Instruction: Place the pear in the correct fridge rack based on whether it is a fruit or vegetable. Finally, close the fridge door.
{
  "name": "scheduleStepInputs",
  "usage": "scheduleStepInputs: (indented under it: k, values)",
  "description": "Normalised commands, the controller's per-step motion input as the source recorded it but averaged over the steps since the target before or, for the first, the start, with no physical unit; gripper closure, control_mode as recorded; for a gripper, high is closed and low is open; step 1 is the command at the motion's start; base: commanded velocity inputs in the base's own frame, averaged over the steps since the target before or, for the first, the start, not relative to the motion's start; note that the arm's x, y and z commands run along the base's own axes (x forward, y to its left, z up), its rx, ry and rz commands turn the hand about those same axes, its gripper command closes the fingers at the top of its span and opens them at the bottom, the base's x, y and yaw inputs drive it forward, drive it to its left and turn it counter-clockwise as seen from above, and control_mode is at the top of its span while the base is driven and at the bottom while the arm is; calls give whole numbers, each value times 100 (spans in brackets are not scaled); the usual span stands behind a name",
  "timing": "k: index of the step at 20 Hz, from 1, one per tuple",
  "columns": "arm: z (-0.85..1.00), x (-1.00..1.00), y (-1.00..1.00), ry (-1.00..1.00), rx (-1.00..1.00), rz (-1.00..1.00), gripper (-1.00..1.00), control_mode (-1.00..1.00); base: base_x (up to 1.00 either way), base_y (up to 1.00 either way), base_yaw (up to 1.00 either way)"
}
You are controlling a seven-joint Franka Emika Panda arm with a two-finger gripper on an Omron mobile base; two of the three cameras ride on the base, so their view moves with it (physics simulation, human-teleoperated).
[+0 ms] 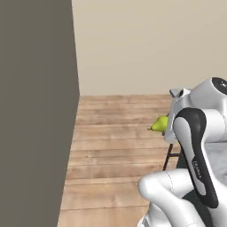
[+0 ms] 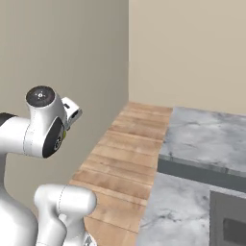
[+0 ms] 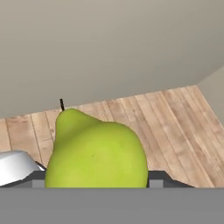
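In the hand view I see the pear [image 3: 96, 151] large in the lower centre of the frame, its thin dark stem pointing up, sitting right at the gripper [image 3: 96, 181] with a dark finger tip [image 3: 159, 177] showing at its right flank. The fingers look clenched on the pear. Behind it lies a wooden floor [image 3: 166, 122] under a plain beige wall [image 3: 109, 43]. In the left base view, the pear [image 1: 160, 124] peeks out at right of centre, beside the white arm [image 1: 195, 150], above the floor. A tall dark-grey panel [image 1: 35, 111] covers the left side of that frame. In the right base view, a grey marble counter [image 2: 206, 139] sits at lower right.
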Motion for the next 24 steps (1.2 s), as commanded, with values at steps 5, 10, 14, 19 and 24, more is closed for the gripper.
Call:
scheduleStepInputs:
  k: [5,10,14,19,24]
  values:
    - [0,0,0,0,0,0,100,100,100,44,-24]
    - [0,0,0,0,0,0,100,100,100,13,-27]
    - [0,0,0,0,0,0,100,100,96,0,-40]
    - [0,0,0,0,0,0,100,100,86,0,-46]
    - [0,0,0,0,0,0,100,100,92,12,-39]
